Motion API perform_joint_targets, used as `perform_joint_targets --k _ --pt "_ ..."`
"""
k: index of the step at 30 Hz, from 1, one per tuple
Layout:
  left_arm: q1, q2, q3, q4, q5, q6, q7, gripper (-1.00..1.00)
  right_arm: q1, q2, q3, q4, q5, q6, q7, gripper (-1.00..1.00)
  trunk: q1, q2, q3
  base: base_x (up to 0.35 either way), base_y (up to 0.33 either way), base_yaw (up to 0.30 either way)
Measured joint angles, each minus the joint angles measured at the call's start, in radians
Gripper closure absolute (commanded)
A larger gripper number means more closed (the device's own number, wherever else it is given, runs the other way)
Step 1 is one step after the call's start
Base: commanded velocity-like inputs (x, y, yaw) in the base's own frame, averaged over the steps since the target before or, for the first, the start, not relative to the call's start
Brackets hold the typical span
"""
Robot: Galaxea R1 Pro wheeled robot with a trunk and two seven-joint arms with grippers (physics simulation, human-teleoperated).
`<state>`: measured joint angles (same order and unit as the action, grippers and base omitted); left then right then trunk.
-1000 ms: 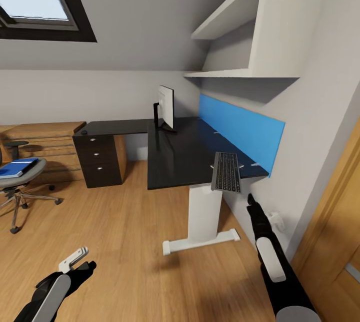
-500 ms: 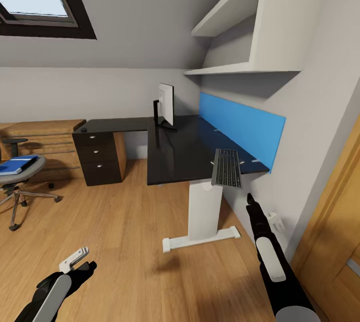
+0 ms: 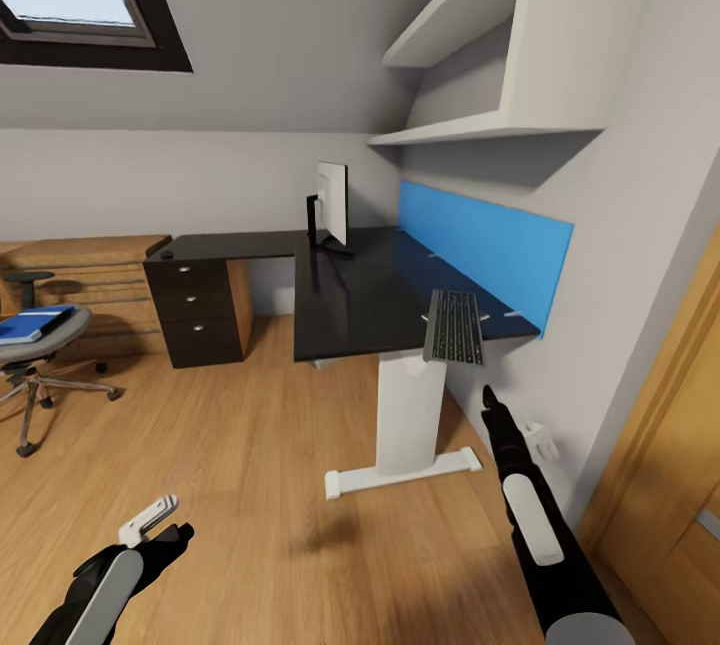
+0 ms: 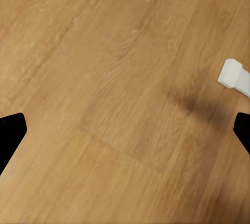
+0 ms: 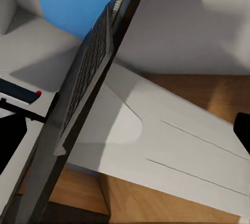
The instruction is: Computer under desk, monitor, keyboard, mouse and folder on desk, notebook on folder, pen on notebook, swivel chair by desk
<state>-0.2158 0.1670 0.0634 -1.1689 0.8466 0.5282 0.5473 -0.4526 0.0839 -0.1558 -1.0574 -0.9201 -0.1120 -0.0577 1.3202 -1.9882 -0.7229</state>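
Right claw [image 3: 489, 395]: raised in front of the near end of the desk [image 3: 360, 300], just below the keyboard [image 3: 453, 327]; its right wrist view shows 2 dark fingertips at the frame edges, set apart, holding nothing. Left claw [image 3: 165, 520]: low over the plank floor [image 3: 230, 445], its fingertips likewise spread wide in the left wrist view, nothing between them.

Keyboard: lies at the near end of the glossy black top, its near edge overhanging the desk edge, beside the blue back panel [image 3: 485, 255]. Monitor [image 3: 331, 208]: upright farther back on the same top, seen edge-on. White desk leg [image 3: 408, 415] with its foot [image 3: 400, 473]: stands on the floor between the 2 arms. Black 3-drawer unit [image 3: 196, 314]: under the far wing of the desk. Swivel chair [image 3: 40, 350]: well apart at the left, carrying the blue folder [image 3: 32, 322] on its seat. Wooden dresser [image 3: 90, 275] behind the chair; 2 white shelves [image 3: 470, 65] above the desk; wooden door [image 3: 670, 465] at the right.
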Motion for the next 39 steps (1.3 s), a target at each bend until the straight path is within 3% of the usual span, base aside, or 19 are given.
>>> perform_joint_targets --k 4,12,26,39 --pt "0.0 0.0 0.0 0.0 0.0 0.0 0.0 -1.0 0.001 0.0 0.024 0.0 0.0 0.002 0.038 -1.0 0.015 -0.028 -0.013 0.0 0.0 0.0" --pt "0.0 -0.001 -0.001 0.0 0.0 0.001 0.0 -1.0 0.002 0.0 0.044 -0.001 0.001 0.004 0.074 -1.0 0.015 -0.028 -0.013 0.0 0.0 0.0" --pt "0.0 0.0 -0.01 0.003 0.0 0.001 -0.001 -1.0 0.002 0.0 0.05 -0.002 0.001 0.002 0.115 -1.0 0.015 -0.028 -0.013 0.007 0.0 0.0" --pt "0.0 0.002 -0.014 0.004 -0.001 0.002 -0.002 -1.0 0.002 -0.003 0.049 0.0 0.0 0.003 0.115 -1.0 0.015 -0.028 -0.013 0.145 0.025 0.0"
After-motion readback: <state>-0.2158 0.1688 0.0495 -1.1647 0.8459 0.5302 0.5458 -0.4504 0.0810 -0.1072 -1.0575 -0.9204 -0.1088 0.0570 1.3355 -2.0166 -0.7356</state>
